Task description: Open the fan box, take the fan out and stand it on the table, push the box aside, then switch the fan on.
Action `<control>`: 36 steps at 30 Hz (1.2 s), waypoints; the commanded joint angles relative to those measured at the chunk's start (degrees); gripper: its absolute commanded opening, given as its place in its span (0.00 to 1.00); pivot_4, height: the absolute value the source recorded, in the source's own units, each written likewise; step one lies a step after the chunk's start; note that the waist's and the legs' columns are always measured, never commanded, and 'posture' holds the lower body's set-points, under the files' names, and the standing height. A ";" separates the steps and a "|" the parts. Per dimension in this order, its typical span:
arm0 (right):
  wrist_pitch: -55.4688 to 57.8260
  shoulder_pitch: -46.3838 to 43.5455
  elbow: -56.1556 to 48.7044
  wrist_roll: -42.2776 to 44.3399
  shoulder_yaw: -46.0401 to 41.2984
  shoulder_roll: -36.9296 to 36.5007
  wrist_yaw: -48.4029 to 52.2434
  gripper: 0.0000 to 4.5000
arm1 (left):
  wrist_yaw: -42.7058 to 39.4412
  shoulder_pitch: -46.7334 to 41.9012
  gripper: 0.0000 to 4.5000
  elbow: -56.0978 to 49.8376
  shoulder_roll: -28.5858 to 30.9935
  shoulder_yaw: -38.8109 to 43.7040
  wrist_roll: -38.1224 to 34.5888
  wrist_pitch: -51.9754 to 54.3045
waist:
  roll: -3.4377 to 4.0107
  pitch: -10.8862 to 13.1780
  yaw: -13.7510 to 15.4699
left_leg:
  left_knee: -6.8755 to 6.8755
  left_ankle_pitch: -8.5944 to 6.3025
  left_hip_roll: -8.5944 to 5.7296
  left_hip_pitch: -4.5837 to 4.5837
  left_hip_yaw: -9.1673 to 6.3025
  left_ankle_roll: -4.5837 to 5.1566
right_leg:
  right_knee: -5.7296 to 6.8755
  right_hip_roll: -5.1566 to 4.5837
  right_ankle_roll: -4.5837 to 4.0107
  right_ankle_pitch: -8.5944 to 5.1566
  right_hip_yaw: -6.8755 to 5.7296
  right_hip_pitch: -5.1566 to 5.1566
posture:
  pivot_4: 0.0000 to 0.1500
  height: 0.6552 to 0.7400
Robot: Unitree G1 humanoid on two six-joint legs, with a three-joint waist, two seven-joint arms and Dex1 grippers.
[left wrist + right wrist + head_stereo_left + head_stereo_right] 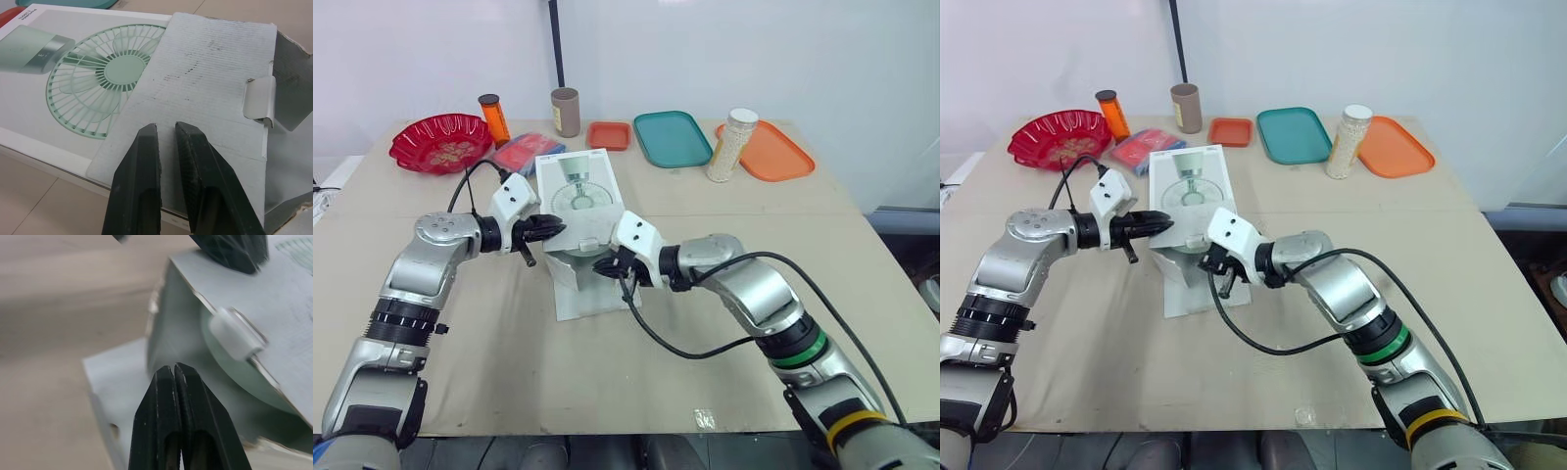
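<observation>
Both pincers at the open near end of the fan box, fan inside.

The fan box (576,191) lies flat at the middle of the table (705,323), printed face up, its near end open: one grey flap (205,78) is folded back over the printed fan picture and another flap (592,294) lies on the table. The left pincer (165,128) sits over the folded-back flap at the box's left corner, its fingers parted by a narrow gap with nothing between them. The right pincer (173,367) points into the box mouth with its fingers pressed together, gripping nothing. The pale green fan (234,377) shows inside the box. A red bowl (440,142), teal tray (672,137) and orange tray (773,152) stand along the far edge.
</observation>
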 commanded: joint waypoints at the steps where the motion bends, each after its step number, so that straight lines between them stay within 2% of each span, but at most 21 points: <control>1: 0.21 -1.26 -0.83 -3.01 -0.11 -1.26 -1.26 0.01 | 0.75 1.24 0.15 0.99 0.28 0.14 1.61 0.38 | 0.00 0.00 0.00 | 0.00 0.00 0.00 0.00 -0.01 0.00 | -0.01 0.00 0.00 0.00 -0.01 0.00 | 1.00 1.00; 9: 0.87 1.67 -4.15 -4.40 -1.51 -7.95 1.30 0.01 | 0.66 2.03 0.15 0.58 0.19 0.22 1.45 0.19 | 0.00 0.00 0.00 | -0.01 -0.01 -0.01 0.00 -0.01 0.01 | -0.02 0.00 0.01 -0.01 0.00 0.00 | 1.00 1.00; 12: -0.72 2.67 -1.97 -5.20 -1.92 -9.62 1.32 0.01 | 0.44 2.12 0.15 0.46 0.33 0.43 1.44 0.22 | 0.00 0.00 -0.01 | -0.01 -0.01 0.00 0.00 -0.01 0.02 | -0.02 0.00 0.01 -0.01 0.00 0.00 | 1.00 1.00; 15: -3.94 2.05 4.90 -7.59 -2.29 -6.66 -2.71 0.01 | 0.38 2.77 0.15 -0.87 0.79 1.24 0.85 0.84 | 0.00 0.00 -0.04 | -0.01 -0.01 0.00 0.01 0.00 0.02 | -0.02 0.00 0.01 -0.01 0.01 0.00 | 1.00 1.00; 25: -12.23 -0.11 18.33 -10.14 -4.02 1.95 -7.94 0.01 | 1.65 6.03 0.15 -5.34 1.76 3.76 0.00 3.20 | 0.00 0.00 -0.20 | -0.07 0.00 0.01 0.01 0.04 0.01 | -0.02 0.01 -0.01 0.00 0.05 -0.03 | 1.00 1.00; 30: -14.46 -0.16 19.19 -9.98 -5.00 3.54 -7.08 0.01 | 1.83 6.72 0.15 -5.72 2.28 4.24 0.45 3.39 | 0.00 0.00 -0.20 | -0.08 0.00 0.02 0.01 0.05 0.01 | -0.03 0.01 -0.01 0.00 0.05 -0.03 | 1.00 1.00; 36: -12.62 2.05 13.59 -6.78 -5.19 4.09 -1.33 0.01 | 1.88 6.75 0.15 -4.98 2.82 4.58 0.60 3.03 | 0.00 0.00 -0.21 | -0.08 0.00 0.02 0.02 0.05 0.01 | -0.03 0.02 -0.01 0.00 0.05 -0.03 | 1.00 1.00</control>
